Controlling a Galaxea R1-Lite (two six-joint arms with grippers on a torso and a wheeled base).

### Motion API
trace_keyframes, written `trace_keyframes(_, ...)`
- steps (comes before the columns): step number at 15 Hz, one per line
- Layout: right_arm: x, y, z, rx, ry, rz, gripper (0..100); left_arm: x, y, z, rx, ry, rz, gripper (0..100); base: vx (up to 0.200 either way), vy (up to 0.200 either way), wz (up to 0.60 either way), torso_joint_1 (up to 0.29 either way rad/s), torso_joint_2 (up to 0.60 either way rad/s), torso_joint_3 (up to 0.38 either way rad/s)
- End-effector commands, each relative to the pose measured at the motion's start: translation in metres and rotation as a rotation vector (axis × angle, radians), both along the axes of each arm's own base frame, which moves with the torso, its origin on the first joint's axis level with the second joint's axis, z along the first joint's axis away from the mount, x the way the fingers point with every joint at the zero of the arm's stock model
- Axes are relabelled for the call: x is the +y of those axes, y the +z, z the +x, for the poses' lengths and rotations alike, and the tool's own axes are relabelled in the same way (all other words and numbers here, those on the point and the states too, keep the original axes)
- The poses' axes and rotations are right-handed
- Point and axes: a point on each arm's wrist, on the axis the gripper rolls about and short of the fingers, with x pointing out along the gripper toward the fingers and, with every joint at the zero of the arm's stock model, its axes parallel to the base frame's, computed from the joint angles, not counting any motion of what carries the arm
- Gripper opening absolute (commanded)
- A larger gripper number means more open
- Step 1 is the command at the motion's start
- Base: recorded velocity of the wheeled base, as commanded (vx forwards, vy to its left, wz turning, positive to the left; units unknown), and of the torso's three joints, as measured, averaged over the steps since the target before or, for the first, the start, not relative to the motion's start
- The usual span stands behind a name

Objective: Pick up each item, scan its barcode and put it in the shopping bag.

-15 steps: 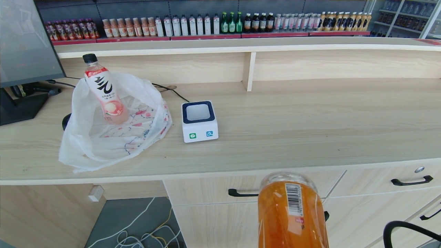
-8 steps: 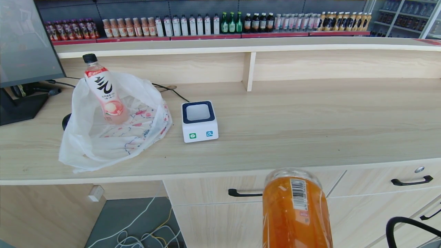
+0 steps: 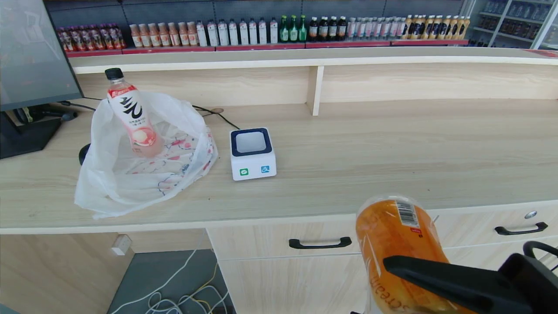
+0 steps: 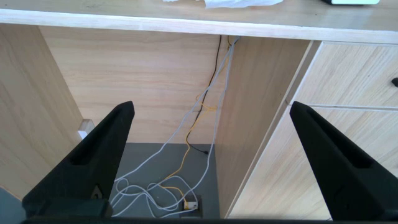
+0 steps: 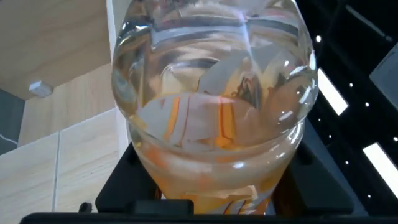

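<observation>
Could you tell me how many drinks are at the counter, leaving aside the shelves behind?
2. The pink bottle stands in the shopping bag on the counter; the orange bottle is in the right gripper, before the counter's front. None seems hidden.

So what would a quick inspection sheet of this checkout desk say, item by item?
Surface: pale wooden counter with a raised back ledge.
Job's things: clear orange-filled bottle held short of the counter, barcode label on top; pink-labelled drink bottle standing in the translucent white plastic shopping bag; white box scanner beside the bag.
Clutter: dark monitor at the counter's left end.
Grippers: right gripper shut on the orange-filled bottle; left gripper open, empty, at counter height.
Cables: black cable behind the scanner; white and yellow cables on the floor.
Surroundings: shelf of drink bottles behind; drawers with black handles below.
</observation>
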Motion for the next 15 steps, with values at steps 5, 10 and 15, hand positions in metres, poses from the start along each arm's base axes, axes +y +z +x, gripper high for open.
trace_keyframes(5,-0.006,0.001,0.002,0.298,0.052,0.115,0,0.000,0.000,0.000,-0.001,0.001,0.000,100,0.000,0.000,0.00,0.000,0.00,0.000)
trace_keyframes(10,-0.006,0.007,0.011,0.511,0.000,0.254,0,0.000,0.000,0.000,-0.001,0.001,0.000,100,0.000,0.000,0.00,0.000,0.00,0.000)
trace_keyframes(15,-0.007,0.025,0.024,0.501,-0.230,0.424,0,0.000,0.000,0.000,-0.001,0.001,-0.001,100,0.000,0.000,0.00,0.000,0.00,0.000)
